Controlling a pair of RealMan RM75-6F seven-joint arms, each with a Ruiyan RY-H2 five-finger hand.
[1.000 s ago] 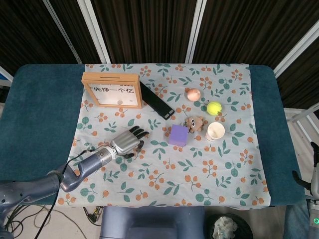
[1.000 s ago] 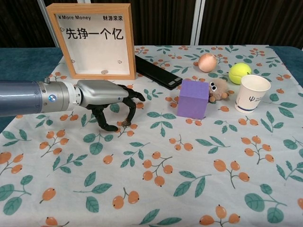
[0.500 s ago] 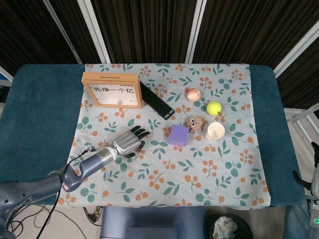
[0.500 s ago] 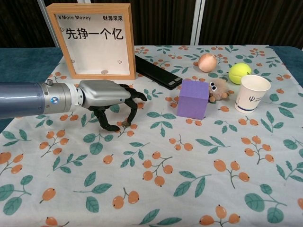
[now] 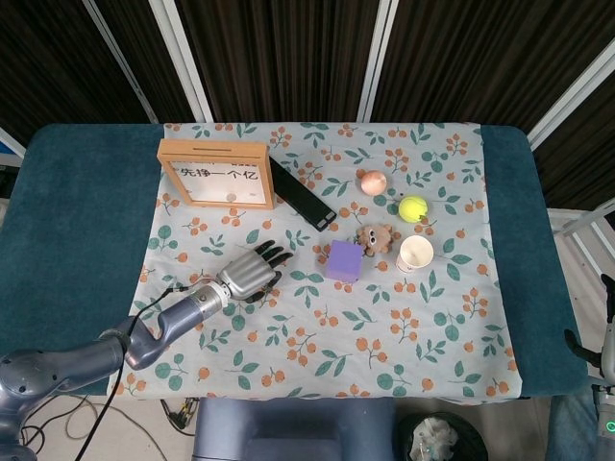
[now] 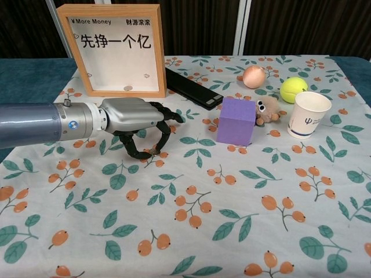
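My left hand (image 5: 250, 272) (image 6: 138, 122) hovers low over the floral cloth (image 5: 404, 336), fingers spread and curved downward, holding nothing. It lies left of the purple block (image 5: 343, 260) (image 6: 236, 120), with a gap between them. A small brown plush toy (image 5: 376, 236) (image 6: 266, 110) sits right of the block, and a white paper cup (image 5: 415, 254) (image 6: 309, 113) stands beyond it. A yellow tennis ball (image 5: 412, 207) (image 6: 293, 89) and a pinkish egg-like ball (image 5: 372, 181) (image 6: 253, 76) lie further back. My right hand is at the right edge of the head view.
A wooden framed sign (image 5: 216, 174) (image 6: 112, 51) stands at the back left. A black flat bar (image 5: 302, 192) (image 6: 193, 87) lies diagonally beside it. The cloth lies on a dark teal table (image 5: 77, 211).
My left hand has crept a little to the right, toward the purple block, staying open. Nothing else has moved.
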